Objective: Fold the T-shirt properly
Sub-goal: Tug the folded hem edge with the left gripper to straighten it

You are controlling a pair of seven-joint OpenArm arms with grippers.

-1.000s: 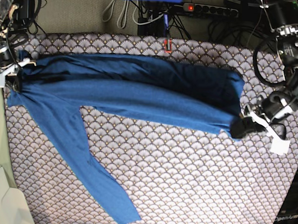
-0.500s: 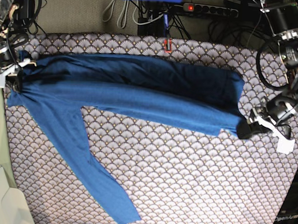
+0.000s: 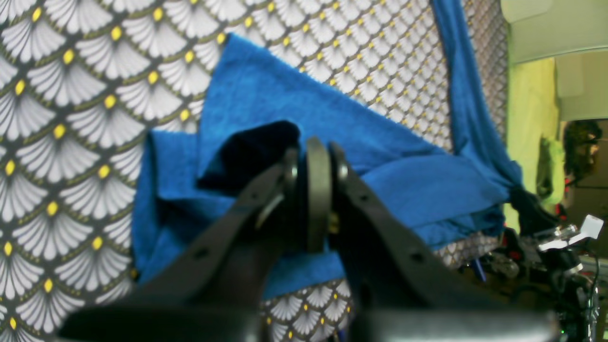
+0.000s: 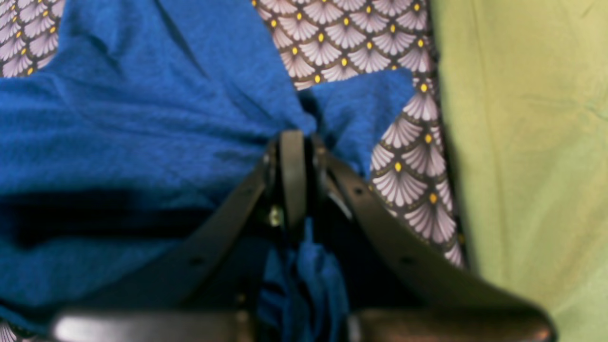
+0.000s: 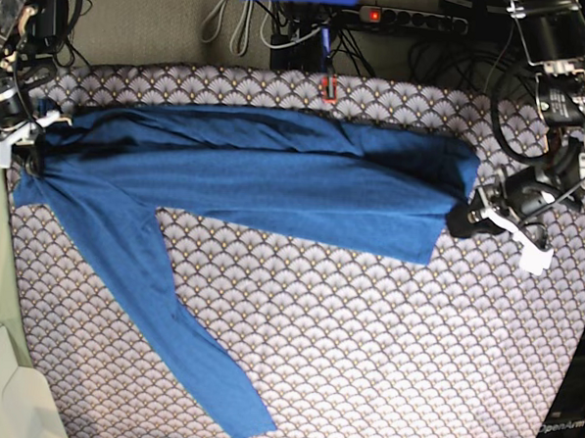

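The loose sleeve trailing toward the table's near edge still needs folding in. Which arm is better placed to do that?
Probably the right. The right gripper pinches the T-shirt at the end where the loose sleeve branches off. The left gripper clamps the opposite end, far from it. Both jaws are shut on cloth, so either must release first.

The T-shirt (image 5: 255, 178) lies on the tabletop (image 5: 384, 351) as a long band across the far half, from the left edge to near the right edge in the base view. One sleeve (image 5: 179, 331) goes out from its left part towards the near edge. The right gripper (image 5: 26, 146) is at the left end of the band and the left gripper (image 5: 466, 218) is at the right end, each touching the cloth. Behind the tabletop a power strip (image 5: 411, 19) lies among cables (image 5: 283, 32).
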